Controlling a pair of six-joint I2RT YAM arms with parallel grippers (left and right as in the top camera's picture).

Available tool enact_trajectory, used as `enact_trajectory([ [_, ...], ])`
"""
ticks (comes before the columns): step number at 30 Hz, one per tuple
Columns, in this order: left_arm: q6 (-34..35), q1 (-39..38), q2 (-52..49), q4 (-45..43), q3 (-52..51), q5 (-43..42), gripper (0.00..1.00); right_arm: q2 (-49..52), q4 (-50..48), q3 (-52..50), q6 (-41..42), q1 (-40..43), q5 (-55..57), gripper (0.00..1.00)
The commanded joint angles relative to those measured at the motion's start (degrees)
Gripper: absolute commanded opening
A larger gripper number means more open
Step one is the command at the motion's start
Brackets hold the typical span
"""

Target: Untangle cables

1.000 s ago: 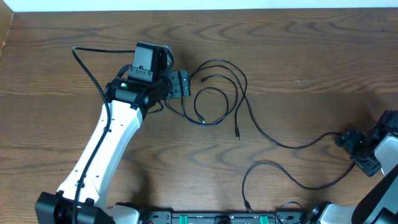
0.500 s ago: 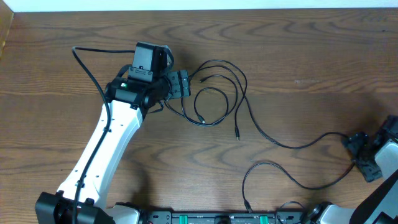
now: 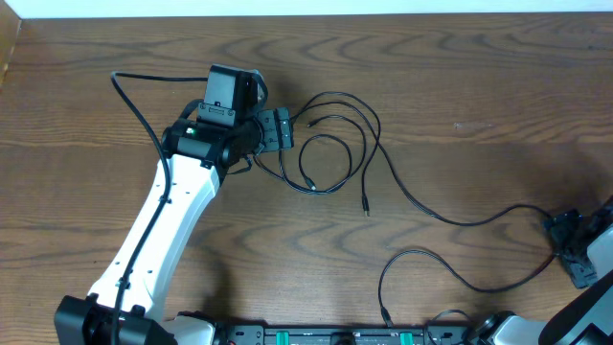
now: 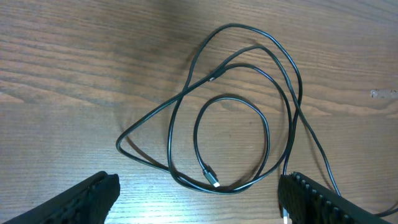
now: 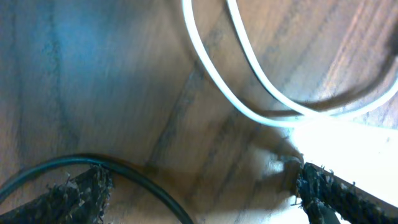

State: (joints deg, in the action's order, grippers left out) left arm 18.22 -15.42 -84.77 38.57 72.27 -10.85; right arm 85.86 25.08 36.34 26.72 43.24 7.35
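Table: a brown wooden table (image 3: 460,86), grain running side to side.
Left arm: the white arm (image 3: 163,230) reaches from the near edge up toward the middle of the table.
Left gripper: the left gripper (image 3: 283,129) hovers at the left edge of the loops. In its wrist view (image 4: 199,186) the two fingers (image 4: 87,199) stand wide apart with nothing between them but bare wood and slack cord.
Black cables: the black cables (image 3: 335,144) lie loose on the table just right of the left gripper, in several overlapping loops (image 4: 230,143). One small plug end (image 4: 212,180) rests inside the loops.
Long strand: one black strand (image 3: 450,222) runs from the loops toward the right gripper, and another curve (image 3: 421,257) bends back to the near edge.
Right gripper: the right gripper (image 3: 575,247) sits at the far right edge, jaws spread wide and clamped on nothing (image 5: 199,186). A dark cable (image 5: 137,177) passes beside one finger.
White cable: a white cable (image 5: 249,87) curves across the blurred wood ahead of the right gripper.
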Motion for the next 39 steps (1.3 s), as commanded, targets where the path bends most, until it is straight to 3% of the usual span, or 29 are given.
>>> enact_trajectory([
  [1,0.1,0.1,-0.2,0.0,1.1,-0.5,0.87,3.5,0.5,-3.4,-7.7,0.1,-4.5,0.96],
  [9,0.1,0.1,-0.2,0.0,1.1,-0.5,0.87,2.6,-2.3,-3.4,-11.6,0.2,-15.1,0.96],
  [16,0.1,0.1,-0.2,0.0,1.1,-0.5,0.87,-0.1,-2.1,-3.4,-11.5,0.3,-17.0,0.96],
  [34,0.1,0.1,-0.2,0.0,1.1,-0.5,0.87,-3.0,0.5,-3.4,-5.7,9.7,-16.3,0.96],
  [39,0.1,0.1,-0.2,0.0,1.1,-0.5,0.87,-3.0,1.0,-3.4,-5.9,11.8,-7.6,0.97],
])
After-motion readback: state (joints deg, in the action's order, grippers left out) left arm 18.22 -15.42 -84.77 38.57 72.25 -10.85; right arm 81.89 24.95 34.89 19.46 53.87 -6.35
